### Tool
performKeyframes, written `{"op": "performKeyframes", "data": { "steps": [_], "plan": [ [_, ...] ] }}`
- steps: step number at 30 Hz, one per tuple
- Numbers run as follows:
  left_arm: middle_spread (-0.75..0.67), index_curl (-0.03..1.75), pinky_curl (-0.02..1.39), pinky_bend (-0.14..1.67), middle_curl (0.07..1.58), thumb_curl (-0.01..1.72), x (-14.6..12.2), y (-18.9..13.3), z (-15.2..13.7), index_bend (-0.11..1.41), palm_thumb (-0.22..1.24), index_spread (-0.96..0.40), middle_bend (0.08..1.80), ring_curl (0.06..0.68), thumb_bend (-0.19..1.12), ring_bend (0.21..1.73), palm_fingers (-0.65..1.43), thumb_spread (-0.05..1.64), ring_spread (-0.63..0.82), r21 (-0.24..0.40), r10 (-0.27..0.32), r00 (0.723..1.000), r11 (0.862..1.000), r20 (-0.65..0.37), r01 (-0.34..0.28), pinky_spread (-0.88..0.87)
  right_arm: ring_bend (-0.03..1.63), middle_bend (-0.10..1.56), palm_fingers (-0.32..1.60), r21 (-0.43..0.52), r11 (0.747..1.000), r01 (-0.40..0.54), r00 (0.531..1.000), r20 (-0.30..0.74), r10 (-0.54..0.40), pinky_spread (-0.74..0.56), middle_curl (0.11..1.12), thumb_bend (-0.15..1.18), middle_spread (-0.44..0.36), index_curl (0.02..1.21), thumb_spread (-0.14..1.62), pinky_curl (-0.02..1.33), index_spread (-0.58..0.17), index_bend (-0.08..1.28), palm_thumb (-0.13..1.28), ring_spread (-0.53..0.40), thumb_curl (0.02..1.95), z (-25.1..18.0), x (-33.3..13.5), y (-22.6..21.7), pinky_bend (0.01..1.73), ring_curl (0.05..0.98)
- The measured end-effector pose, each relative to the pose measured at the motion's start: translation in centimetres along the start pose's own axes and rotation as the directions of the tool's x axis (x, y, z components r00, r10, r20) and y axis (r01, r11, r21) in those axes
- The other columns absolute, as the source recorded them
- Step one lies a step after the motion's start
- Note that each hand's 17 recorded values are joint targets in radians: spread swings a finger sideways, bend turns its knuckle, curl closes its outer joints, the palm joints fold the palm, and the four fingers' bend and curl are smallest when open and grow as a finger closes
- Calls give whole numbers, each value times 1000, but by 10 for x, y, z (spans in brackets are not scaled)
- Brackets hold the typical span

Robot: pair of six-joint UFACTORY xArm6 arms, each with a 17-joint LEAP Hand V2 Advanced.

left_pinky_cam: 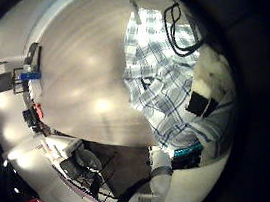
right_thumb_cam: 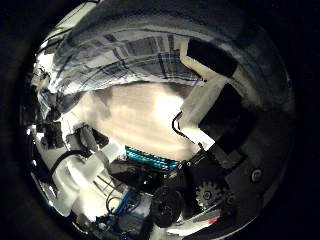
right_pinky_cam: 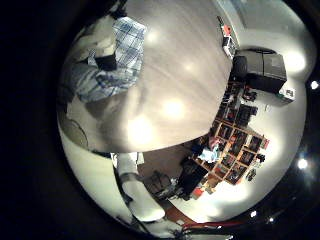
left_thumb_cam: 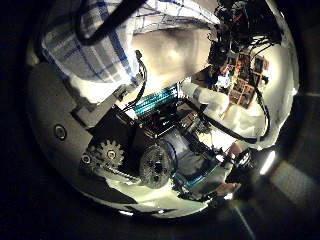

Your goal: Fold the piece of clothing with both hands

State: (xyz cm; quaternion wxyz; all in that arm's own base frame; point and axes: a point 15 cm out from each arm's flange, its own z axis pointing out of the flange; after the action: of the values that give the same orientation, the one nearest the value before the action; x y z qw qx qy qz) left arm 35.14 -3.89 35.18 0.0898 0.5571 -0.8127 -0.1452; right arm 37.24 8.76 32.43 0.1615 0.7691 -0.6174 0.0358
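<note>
A checked shirt (left_pinky_cam: 160, 69) lies partly on the wooden table (left_pinky_cam: 78, 73), with one edge drawn up to my left hand (left_pinky_cam: 208, 96). That hand's fingers curl on the cloth. In the left thumb side view the same shirt (left_thumb_cam: 95, 45) hangs close over the palm, next to the hand's geared body (left_thumb_cam: 150, 165). The shirt (right_pinky_cam: 115, 60) is bunched at my right hand (right_pinky_cam: 100, 50), raised off the table (right_pinky_cam: 170, 90). In the right thumb side view the cloth (right_thumb_cam: 130, 55) spreads close to the palm, and the right hand's fingers (right_thumb_cam: 212, 65) pinch its edge.
Shelves with boxes (right_pinky_cam: 235, 135) stand beyond the table's far end. Small devices (left_pinky_cam: 31, 86) sit along the table's edge. A chair (left_pinky_cam: 86, 160) stands beside the table.
</note>
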Motion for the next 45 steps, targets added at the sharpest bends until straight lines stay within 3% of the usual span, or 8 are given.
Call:
{"op": "performKeyframes", "data": {
  "steps": [9,15,22,25,30,32,37,45],
  "plan": [
    [-669,1472,712,1125,1150,586,-9,-96,21,187,850,-691,838,505,-24,1365,1014,1068,-454,-4,14,1000,1000,20,-14,-605,1407,1204,921,-216,976,-13,999,-54,1,-220,942,-11,-224,965,1346,624,-360,1000,885,-247,521,52,2,-60,1423,711],
    [-671,1468,720,1077,1144,561,-17,-150,41,186,827,-675,839,502,-23,1340,971,1053,-462,-11,10,1000,1000,25,-10,-613,1407,1215,900,-270,962,-35,998,-59,20,-237,951,-11,-222,987,1359,654,-362,994,866,-249,515,80,7,-91,1410,725],
    [-669,1450,735,1005,1125,534,-25,-193,64,186,794,-653,853,492,-28,1273,855,1046,-474,-14,-8,1000,1000,24,8,-626,1413,1196,824,-322,943,-80,996,-54,66,-262,943,-34,-224,993,1369,677,-376,922,690,-248,464,114,23,-117,1374,733],
    [-655,1418,742,941,1101,522,-27,-206,68,203,769,-642,848,479,-28,1181,714,1049,-485,22,-20,1000,1000,20,20,-624,1422,1156,744,-295,951,-91,996,-42,82,-301,920,-28,-236,983,1374,684,-389,824,624,-248,438,119,26,-126,1357,730],
    [-491,1285,762,829,997,494,-28,-210,67,170,708,-563,496,459,-29,1081,183,1068,-365,40,-33,999,999,-8,34,-509,1416,819,140,-257,959,-119,993,-22,117,-432,800,-35,-222,786,1375,667,-374,262,496,-268,386,121,36,-136,1421,692],
    [-380,1223,749,776,932,481,-30,-215,60,160,683,-506,354,433,-31,1058,84,1083,-288,79,-41,999,996,-14,42,-437,1225,713,-56,-220,966,-137,990,-10,138,-361,739,-42,-193,715,1377,617,-383,257,425,-244,358,114,44,-142,1303,617],
    [-84,1078,731,677,801,459,-48,-216,18,178,665,-342,204,394,-22,969,11,1109,-96,210,-80,997,974,-4,79,-236,979,603,-31,-12,981,-194,979,57,194,-130,641,-18,-142,612,1389,522,-371,273,360,-167,314,67,65,-169,1055,503],
    [152,877,661,518,646,436,-77,-169,-69,182,651,-134,190,338,-21,862,48,1124,75,374,-136,990,920,36,112,16,849,541,101,182,927,-327,943,132,306,92,560,-7,-132,535,1419,415,-372,283,357,-115,270,1,137,-145,872,425]
  ]
}}
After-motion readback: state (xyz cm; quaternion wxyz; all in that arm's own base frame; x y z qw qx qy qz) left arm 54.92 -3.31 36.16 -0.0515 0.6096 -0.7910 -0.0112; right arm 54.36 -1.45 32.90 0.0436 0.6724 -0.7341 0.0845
